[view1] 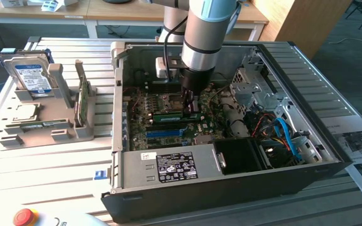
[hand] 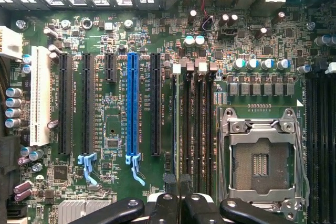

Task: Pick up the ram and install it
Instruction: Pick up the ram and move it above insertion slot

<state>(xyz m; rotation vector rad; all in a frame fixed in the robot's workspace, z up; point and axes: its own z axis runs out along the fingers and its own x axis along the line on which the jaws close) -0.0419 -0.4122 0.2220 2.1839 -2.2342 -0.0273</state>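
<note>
The hand (view1: pixel 193 112) (hand: pixel 178 203) reaches down into the open computer case (view1: pixel 231 188), right beside the empty CPU socket (view1: pixel 170 100) (hand: pixel 260 161). Its fingers (hand: pixel 166 205) stand narrow and close together, clamped on the ram (view1: pixel 168 113) (hand: pixel 175 129). In the wrist view the ram shows edge-on as a thin line running out from between them.

The ram sits low over the memory slots (hand: pixel 197 129), on the side of the CPU socket that faces the blue expansion slot (view1: pixel 165 133) (hand: pixel 133 108). It lies between the socket and that slot and parallel to both. Whether it is seated in its slot I cannot tell.

Well apart from the CPU socket, outside the case toward the exterior view's left, a hard drive (view1: pixel 31 75) stands in a grey holder (view1: pixel 55 134) on the slatted surface (view1: pixel 55 162).
</note>
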